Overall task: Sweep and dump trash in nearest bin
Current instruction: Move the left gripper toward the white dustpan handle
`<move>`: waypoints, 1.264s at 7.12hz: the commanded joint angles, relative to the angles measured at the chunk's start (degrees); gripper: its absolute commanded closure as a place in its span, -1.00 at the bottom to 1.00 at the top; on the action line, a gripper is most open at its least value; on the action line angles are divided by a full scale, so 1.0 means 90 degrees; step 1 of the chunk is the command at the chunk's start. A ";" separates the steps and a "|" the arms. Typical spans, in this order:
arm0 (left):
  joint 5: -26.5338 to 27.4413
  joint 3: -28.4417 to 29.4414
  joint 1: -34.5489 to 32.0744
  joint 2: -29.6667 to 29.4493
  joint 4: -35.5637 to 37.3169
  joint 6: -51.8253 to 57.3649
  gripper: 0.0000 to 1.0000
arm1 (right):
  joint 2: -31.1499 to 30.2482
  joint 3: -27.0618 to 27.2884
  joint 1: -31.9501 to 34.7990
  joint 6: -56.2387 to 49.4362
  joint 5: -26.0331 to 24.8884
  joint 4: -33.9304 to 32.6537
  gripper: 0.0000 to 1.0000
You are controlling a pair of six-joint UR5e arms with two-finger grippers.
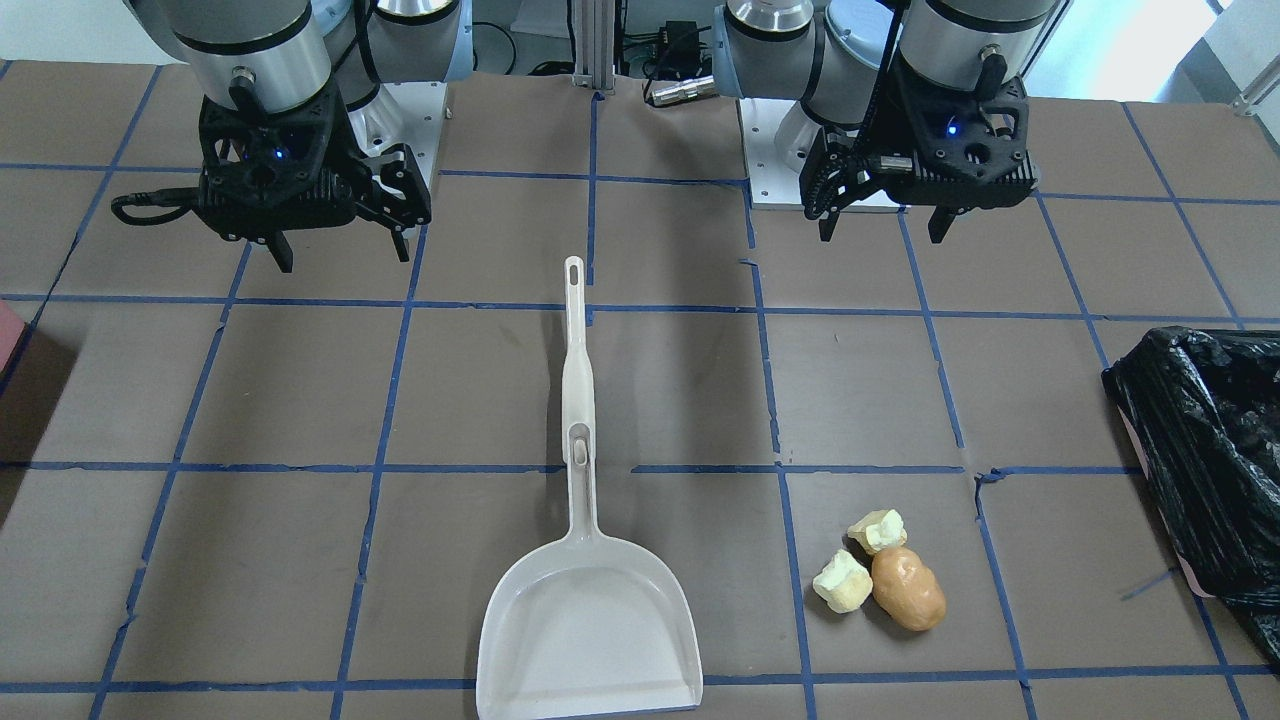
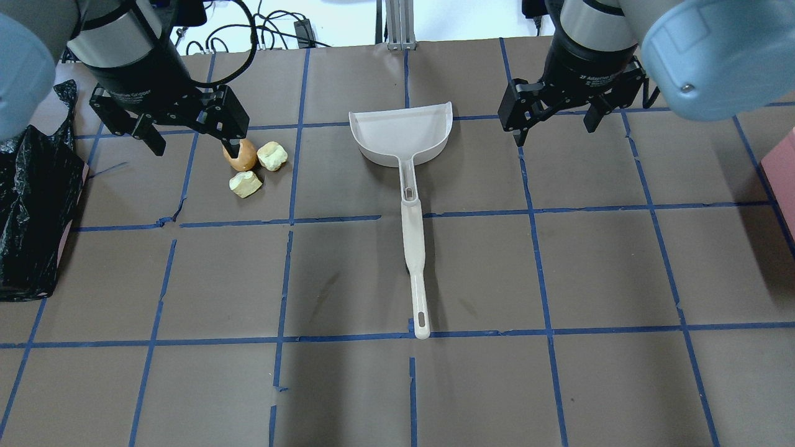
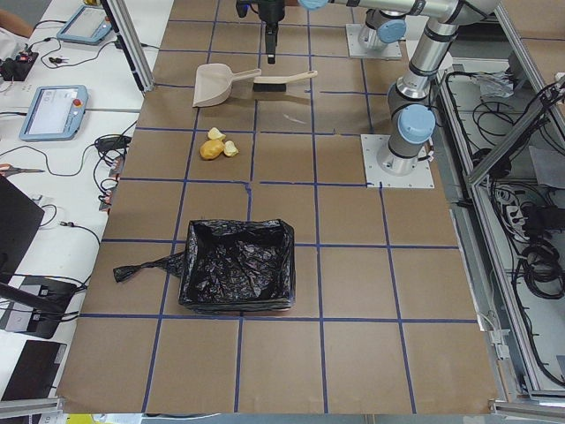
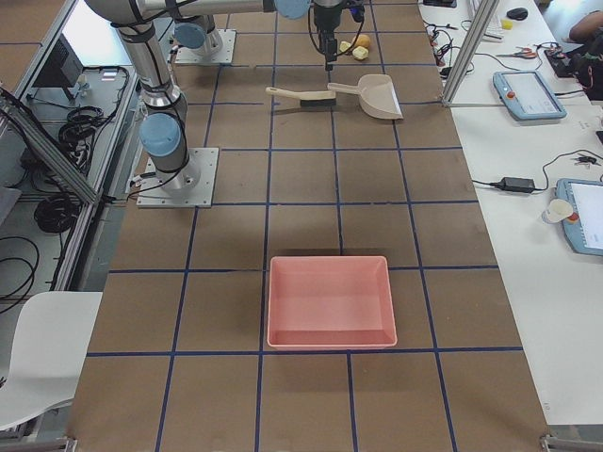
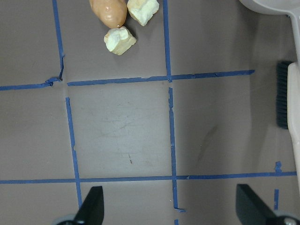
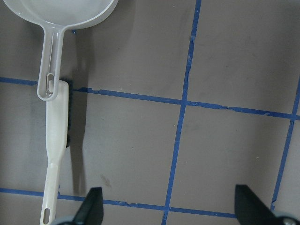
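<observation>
The trash (image 2: 251, 166) is a tan-orange potato-shaped piece (image 1: 908, 589) and two pale yellow chunks (image 1: 842, 582), close together on the brown table. It also shows at the top of the left wrist view (image 5: 119, 18). The bin (image 2: 31, 205) with the black bag (image 1: 1210, 450) stands at the table's end on my left. My left gripper (image 2: 194, 149) hangs open and empty, above the table on the near side of the trash. My right gripper (image 2: 554, 132) hangs open and empty to the right of the dustpan (image 2: 400, 133).
A white brush (image 2: 415, 261) with black bristles (image 6: 68, 117) lies in line with the dustpan's handle, overlapping it. A pink tray (image 4: 330, 301) stands at the table's far right end. Blue tape lines grid the table.
</observation>
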 commanded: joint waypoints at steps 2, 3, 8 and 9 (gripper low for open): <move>-0.0025 0.0117 0.0005 -0.0137 0.0142 0.0023 -1.00 | -0.0070 0.0016 -0.0001 -0.0058 0.0344 -0.0032 -1.00; -0.0044 0.0011 0.0005 -0.0176 0.0190 -0.0006 -1.00 | -0.0070 0.0016 -0.0001 -0.0059 0.0327 -0.0062 -1.00; -0.0611 -0.0525 -0.0812 -0.1325 0.2351 -0.0520 -1.00 | -0.0032 0.0075 0.0067 0.0019 0.0248 -0.0013 -1.00; -0.0601 -0.0575 -0.1124 -0.1725 0.3074 -0.0717 -1.00 | -0.0012 0.0075 0.0067 0.0029 0.0268 -0.0013 -1.00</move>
